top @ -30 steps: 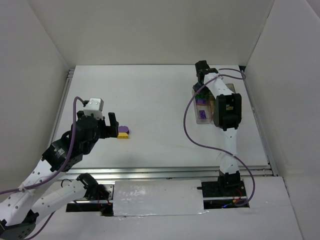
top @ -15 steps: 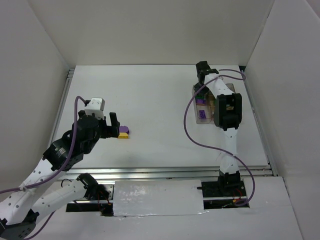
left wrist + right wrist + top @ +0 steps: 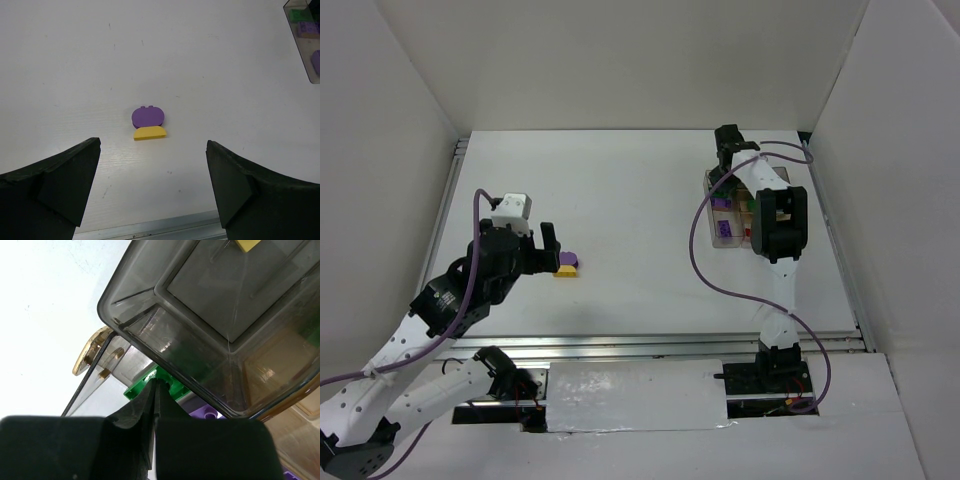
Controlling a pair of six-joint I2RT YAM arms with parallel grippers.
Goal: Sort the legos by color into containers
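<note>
Hovering spread wide, the left gripper (image 3: 152, 146) frames the purple brick (image 3: 148, 116) and yellow brick (image 3: 149, 133); the right gripper (image 3: 155, 382), pressed together, sits at a green brick (image 3: 176, 388).

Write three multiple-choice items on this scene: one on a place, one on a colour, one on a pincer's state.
1. Where do the purple lego and the yellow lego lie?
A) on the table, ahead of the left pincer
B) on top of the right arm
C) by the right arm's base

2. The lego just past the right pincer tips is:
A) red
B) green
C) white

3. The right pincer is:
A) wide open
B) out of every view
C) shut

Answers:
1 A, the left wrist view shows them side by side beyond its spread fingers.
2 B, a green lego shows there, at the tray.
3 C, its fingers meet.
</note>
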